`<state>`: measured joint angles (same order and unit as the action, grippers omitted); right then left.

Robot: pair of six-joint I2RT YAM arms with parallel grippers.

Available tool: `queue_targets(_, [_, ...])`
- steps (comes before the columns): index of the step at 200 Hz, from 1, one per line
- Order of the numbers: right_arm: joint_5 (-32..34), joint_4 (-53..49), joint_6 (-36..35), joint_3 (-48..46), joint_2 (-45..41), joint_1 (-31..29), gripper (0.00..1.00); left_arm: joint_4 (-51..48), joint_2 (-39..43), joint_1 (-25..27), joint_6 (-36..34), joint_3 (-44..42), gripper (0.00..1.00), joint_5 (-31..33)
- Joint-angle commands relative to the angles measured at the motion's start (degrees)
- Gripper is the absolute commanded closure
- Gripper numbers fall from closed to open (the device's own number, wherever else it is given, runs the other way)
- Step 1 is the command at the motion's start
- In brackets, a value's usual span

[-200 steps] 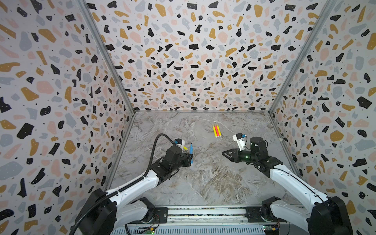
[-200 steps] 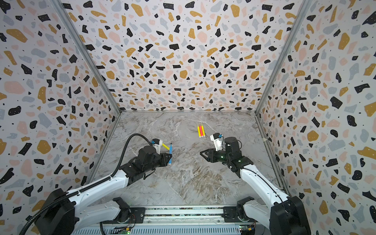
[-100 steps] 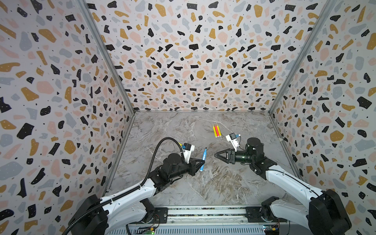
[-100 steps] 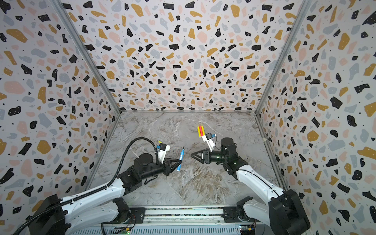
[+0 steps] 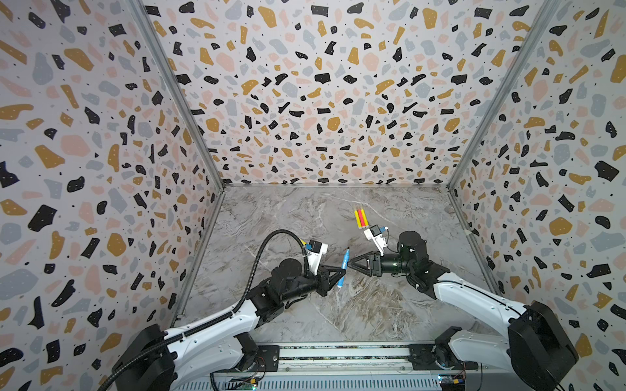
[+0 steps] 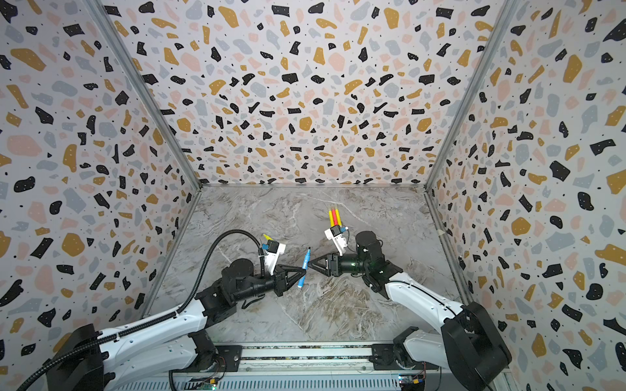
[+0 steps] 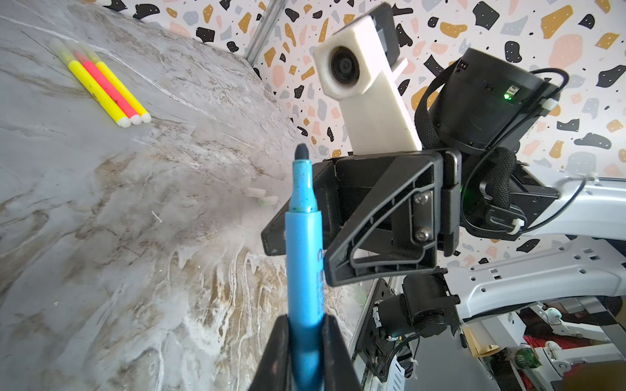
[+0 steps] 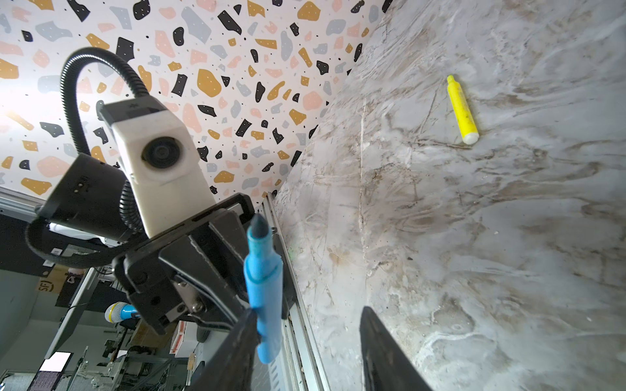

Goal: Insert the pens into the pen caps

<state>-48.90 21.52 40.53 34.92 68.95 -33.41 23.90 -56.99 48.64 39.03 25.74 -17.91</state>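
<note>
1. Grey marbled tabletop point(image 5: 291, 216), veined white and brown.
2. Terrazzo-patterned walls point(image 5: 321, 101), speckled black, ochre, pink and grey, enclosing that tabletop on three sides.
3. Metal corner posts point(image 5: 176, 98) rising from the tabletop's far corners.
4. Brown box point(image 8: 47, 287) beyond the tabletop's edge.

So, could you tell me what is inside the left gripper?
The blue pen, dark tip uncapped, clamped in the left gripper. Its fingers cover the sides of the gripped stretch.

Near floor point(image 5: 355, 315) lies open; three pens point(image 5: 361, 217) obstruct the far middle
</note>
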Motion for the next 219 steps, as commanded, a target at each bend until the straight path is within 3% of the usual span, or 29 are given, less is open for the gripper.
queue_targets(1, [0.4, 2.7, 0.9, 2.4, -0.2, -0.9, 0.5, 4.7, -0.3, 0.6, 0.0, -0.6, 1.0, -0.2])
queue_targets(48, [0.5, 3.8, 1.7, 2.7, 0.6, -1.5, 0.54, 5.7, -1.4, 1.6, -0.2, -0.1, 1.0, -0.7])
queue_targets(101, [0.8, 4.5, 2.1, 2.4, 0.6, -1.8, 0.85, 6.1, -2.8, 2.0, -0.4, 0.1, 1.0, -1.3])
queue_targets(121, [1.0, 5.0, 2.4, 2.0, 0.6, -2.0, 0.9, 6.5, -3.2, 2.1, -0.1, 0.3, 1.0, -1.8])
queue_targets(164, [1.2, 6.0, 3.1, 1.6, 0.1, -2.3, 0.93, 6.4, -4.0, 2.1, 0.2, 0.8, 0.83, -2.2])
queue_targets(219, [1.5, 6.7, 3.3, 1.5, -0.1, -2.6, 0.93, 6.8, -5.6, 2.0, 1.0, 1.3, 0.79, -3.1])
